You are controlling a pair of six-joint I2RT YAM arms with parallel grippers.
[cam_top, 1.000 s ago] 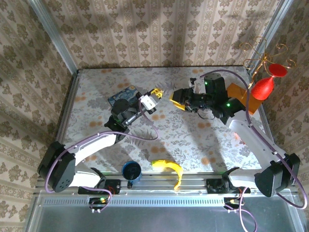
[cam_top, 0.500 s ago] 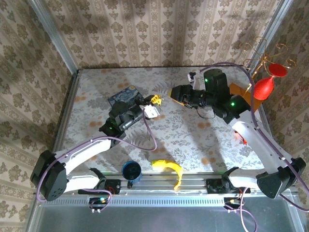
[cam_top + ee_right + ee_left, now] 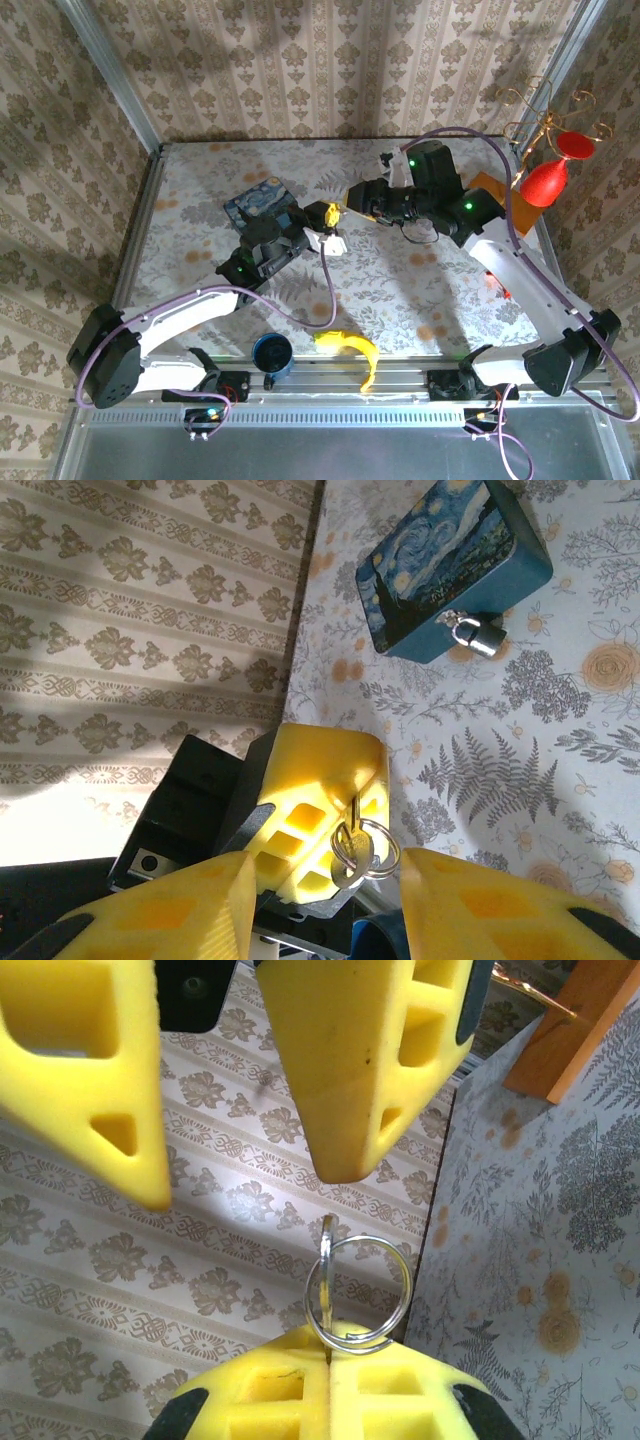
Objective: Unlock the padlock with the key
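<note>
From above, my left jaws and right jaws meet over the bench (image 3: 420, 290): a handover, I judge; unlocking remains. Left wrist: left jaws clenched on the key ring (image 3: 357, 1285), right jaws spread either side. Right wrist: padlock (image 3: 478, 637), apparently locked, on the blue tin (image 3: 440, 560), well apart from both.

A pale cloth printed with grey ferns and orange blooms covers the table (image 3: 400, 300), and the wall (image 3: 300, 60) is beige with striped damask motifs. The tin (image 3: 440, 570) is blue, painted with a swirling night sky, and its padlock (image 3: 475, 635) is silvery-grey. The key ring (image 3: 357, 1290) is steel-bright, while the left gripper (image 3: 330, 1355) and right gripper (image 3: 245, 1185) have yellow fingers.
</note>
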